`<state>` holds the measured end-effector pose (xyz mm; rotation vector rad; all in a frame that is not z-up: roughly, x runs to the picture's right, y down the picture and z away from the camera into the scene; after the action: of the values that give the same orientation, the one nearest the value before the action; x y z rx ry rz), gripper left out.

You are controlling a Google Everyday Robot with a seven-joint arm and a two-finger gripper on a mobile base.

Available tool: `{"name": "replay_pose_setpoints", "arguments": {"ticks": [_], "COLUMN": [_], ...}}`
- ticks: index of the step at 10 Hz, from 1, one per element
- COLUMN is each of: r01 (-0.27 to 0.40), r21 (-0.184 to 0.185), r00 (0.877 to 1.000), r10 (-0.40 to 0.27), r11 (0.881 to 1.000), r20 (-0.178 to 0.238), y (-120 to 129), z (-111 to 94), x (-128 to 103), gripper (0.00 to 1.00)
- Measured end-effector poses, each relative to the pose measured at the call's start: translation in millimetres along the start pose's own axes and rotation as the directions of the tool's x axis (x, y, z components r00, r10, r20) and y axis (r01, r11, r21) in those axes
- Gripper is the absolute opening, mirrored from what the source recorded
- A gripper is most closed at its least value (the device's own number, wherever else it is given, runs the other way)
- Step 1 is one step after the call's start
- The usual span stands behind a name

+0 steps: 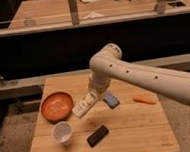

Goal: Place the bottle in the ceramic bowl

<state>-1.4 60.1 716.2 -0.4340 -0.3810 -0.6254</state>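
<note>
The small white bottle (86, 104) hangs tilted above the wooden table (138, 127), its cap end pointing down-left. My gripper (95, 94) is shut on the bottle's upper end, at the tip of the white arm (138, 76) that reaches in from the right. The orange-red ceramic bowl (57, 105) sits on the table's left side, just left of the bottle's lower end. The bottle is beside the bowl's right rim, not over its middle.
A white paper cup (62, 132) stands in front of the bowl. A black rectangular block (98, 136) lies near the front middle. A small blue-grey object (110, 100) is right of the gripper. An orange object (145, 99) lies at the right.
</note>
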Motion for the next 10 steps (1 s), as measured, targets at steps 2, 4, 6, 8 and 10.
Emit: {"name": "replay_pose_setpoints", "arguments": {"ticks": [2, 4, 6, 8, 10], "r01": [0.021, 0.034, 0.051, 0.075, 0.09], "r21": [0.004, 0.009, 0.017, 0.022, 0.03], "r00": [1.0, 0.999, 0.999, 0.997, 0.996], "r10": [-0.021, -0.034, -0.051, -0.075, -0.09], "r11": [1.0, 0.999, 0.999, 0.997, 0.995], "r20": [0.0, -0.006, -0.008, -0.01, -0.011], "y": [-16, -27, -36, -49, -63], "z": [3, 5, 4, 8, 11], "x": [-10, -13, -11, -20, -29], "gripper": [0.03, 0.03, 0.03, 0.03, 0.03]}}
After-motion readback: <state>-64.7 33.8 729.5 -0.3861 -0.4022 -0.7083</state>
